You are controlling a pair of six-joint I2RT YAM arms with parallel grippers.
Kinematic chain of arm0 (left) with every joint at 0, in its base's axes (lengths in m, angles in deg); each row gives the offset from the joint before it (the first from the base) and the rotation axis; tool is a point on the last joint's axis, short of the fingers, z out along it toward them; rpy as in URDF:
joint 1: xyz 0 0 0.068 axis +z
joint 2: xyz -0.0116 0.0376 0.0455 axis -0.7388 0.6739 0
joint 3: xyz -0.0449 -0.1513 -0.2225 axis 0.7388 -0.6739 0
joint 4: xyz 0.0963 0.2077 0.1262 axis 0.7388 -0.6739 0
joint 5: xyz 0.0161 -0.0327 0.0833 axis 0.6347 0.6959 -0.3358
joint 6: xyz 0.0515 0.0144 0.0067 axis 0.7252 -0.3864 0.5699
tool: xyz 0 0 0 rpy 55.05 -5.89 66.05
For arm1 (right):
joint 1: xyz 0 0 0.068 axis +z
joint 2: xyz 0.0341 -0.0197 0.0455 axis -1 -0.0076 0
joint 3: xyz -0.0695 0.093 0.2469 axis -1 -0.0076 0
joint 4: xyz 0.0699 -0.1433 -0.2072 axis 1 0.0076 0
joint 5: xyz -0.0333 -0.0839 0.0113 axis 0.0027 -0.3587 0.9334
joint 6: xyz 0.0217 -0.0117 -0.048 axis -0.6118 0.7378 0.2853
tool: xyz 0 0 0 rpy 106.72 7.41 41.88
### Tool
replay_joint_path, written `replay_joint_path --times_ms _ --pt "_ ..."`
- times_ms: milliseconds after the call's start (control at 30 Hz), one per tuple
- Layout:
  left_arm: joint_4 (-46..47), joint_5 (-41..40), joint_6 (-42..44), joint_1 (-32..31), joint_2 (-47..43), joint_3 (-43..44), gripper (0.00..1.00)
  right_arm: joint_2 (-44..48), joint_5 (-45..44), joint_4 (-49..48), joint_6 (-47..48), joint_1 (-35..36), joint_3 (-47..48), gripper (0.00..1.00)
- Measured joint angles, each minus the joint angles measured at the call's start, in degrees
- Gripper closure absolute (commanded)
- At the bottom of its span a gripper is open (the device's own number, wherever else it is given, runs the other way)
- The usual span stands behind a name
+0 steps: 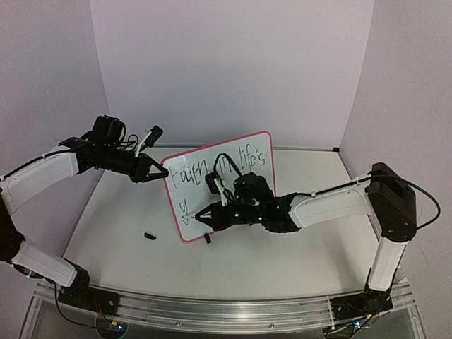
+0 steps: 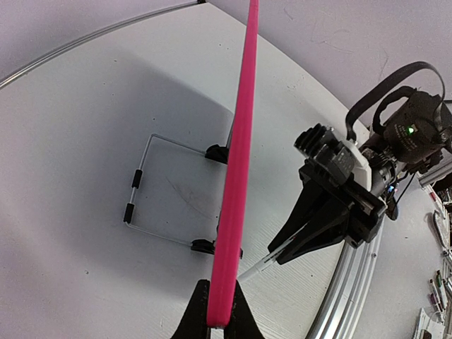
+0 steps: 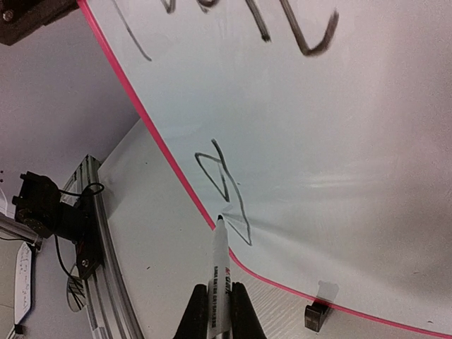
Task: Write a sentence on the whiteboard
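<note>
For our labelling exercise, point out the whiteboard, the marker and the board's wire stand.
whiteboard [image 1: 201, 194], top external view, bare white face.
marker [image 3: 221, 275], right wrist view, white barrel.
wire stand [image 2: 137, 178], left wrist view, black sleeve.

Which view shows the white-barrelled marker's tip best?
Right wrist: the white-barrelled marker fills the foreground, black tip near the edge of the pink-framed whiteboard. Left wrist shows only a bit of barrel in the right claw; top external, a sliver.
</note>
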Motion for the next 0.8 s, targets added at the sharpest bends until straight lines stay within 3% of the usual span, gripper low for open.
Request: replay_joint_path --times_ms 300,800 --pt "0.01 0.02 -0.02 0.0 0.0 0.0 1.0 9.46 -2.37 -1.85 -0.1 -0.3 -3.42 1.0" --pt "-0.01 0.0 -0.02 0.0 0.0 0.0 1.0 6.97 -3.43 -1.62 -0.9 -2.54 -4.15 1.0"
